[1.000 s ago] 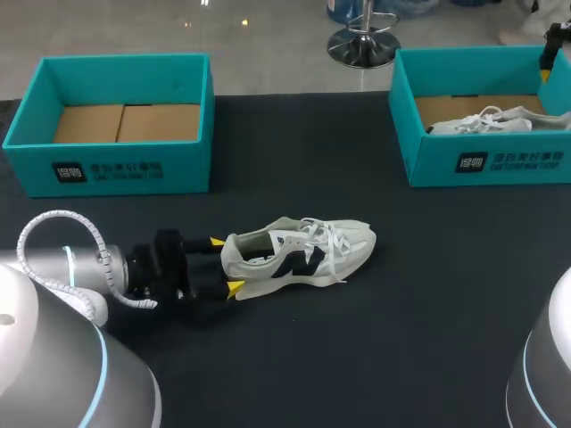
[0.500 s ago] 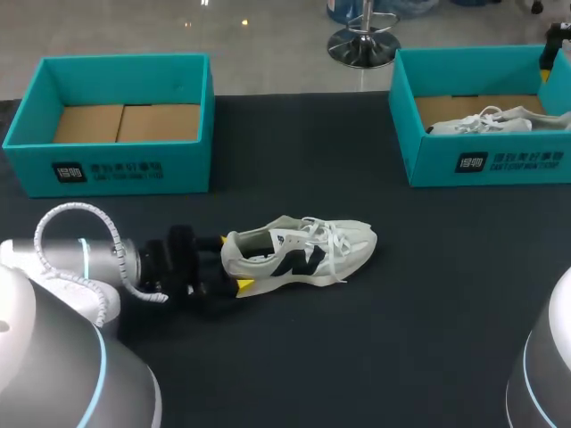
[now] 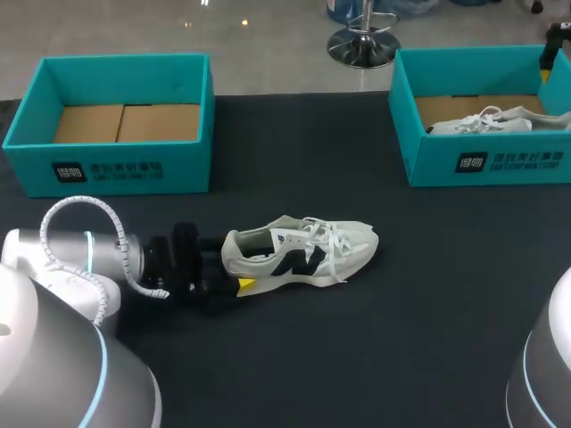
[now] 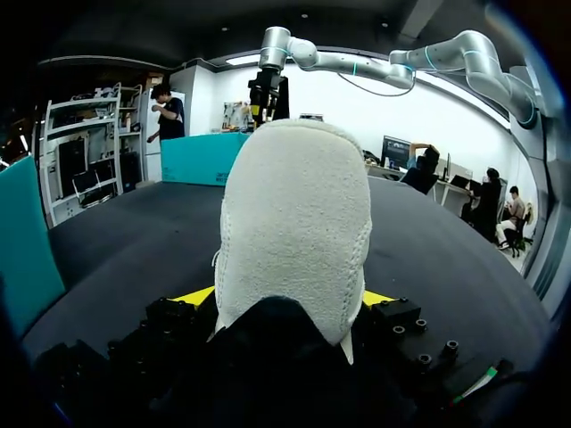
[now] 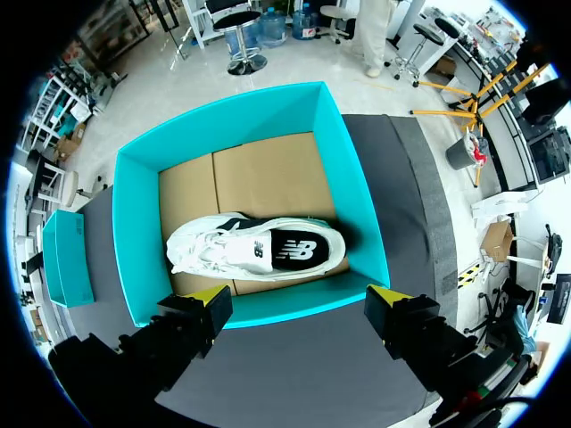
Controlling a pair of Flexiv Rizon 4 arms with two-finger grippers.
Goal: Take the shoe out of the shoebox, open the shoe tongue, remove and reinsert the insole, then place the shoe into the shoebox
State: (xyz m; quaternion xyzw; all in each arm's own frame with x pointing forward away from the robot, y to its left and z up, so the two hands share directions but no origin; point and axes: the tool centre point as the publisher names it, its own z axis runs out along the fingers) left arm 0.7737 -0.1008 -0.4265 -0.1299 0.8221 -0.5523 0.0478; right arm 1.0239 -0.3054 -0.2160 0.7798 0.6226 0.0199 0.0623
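A white sneaker (image 3: 299, 252) with a dark side logo stands upright on the black table (image 3: 401, 312), toe pointing right. My left gripper (image 3: 234, 264) is at its heel, with one yellow fingertip (image 3: 244, 284) showing by the sole and the other hidden behind the heel. In the left wrist view the heel (image 4: 294, 223) fills the space between the fingers of the left gripper (image 4: 287, 297), which stands open with its tips close along both sides. My right gripper (image 5: 301, 308) hangs open above the right teal shoebox (image 5: 361, 214), which holds a second white sneaker (image 5: 254, 248).
An empty teal shoebox (image 3: 107, 147) with a cardboard floor stands at the back left. The right shoebox (image 3: 486, 160) stands at the back right, with the right gripper (image 3: 553, 49) above its far corner.
My left gripper has slid right until the sneaker's heel sits between its fingers, and the far yellow tip went out of sight behind the heel. The sneaker shifted very slightly right.
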